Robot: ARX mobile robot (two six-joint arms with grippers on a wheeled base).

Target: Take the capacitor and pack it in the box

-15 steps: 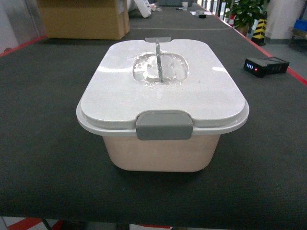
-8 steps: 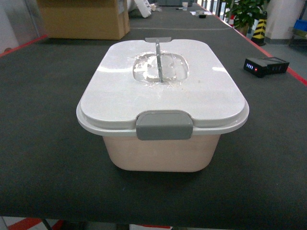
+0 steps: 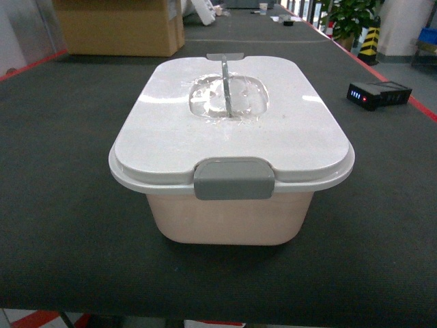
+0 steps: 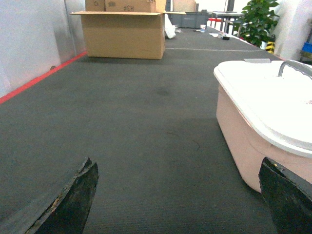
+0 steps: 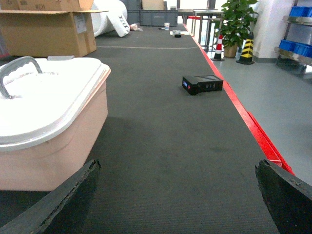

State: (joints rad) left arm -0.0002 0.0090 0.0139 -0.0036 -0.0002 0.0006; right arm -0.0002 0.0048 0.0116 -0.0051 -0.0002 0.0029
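The box, a pale pink tub, stands in the middle of the dark table with its white lid closed, the grey latch facing me and the thin grey handle on top. The capacitor is out of view in every frame. My left gripper is open over bare mat, left of the box. To the right of the box, my right gripper is open, nothing between its fingers. Neither gripper shows in the head view.
A brown cardboard carton stands at the far left of the table. A black battery pack with lit indicators lies at the right, near the red table edge. Potted plant and blue bins are beyond the table.
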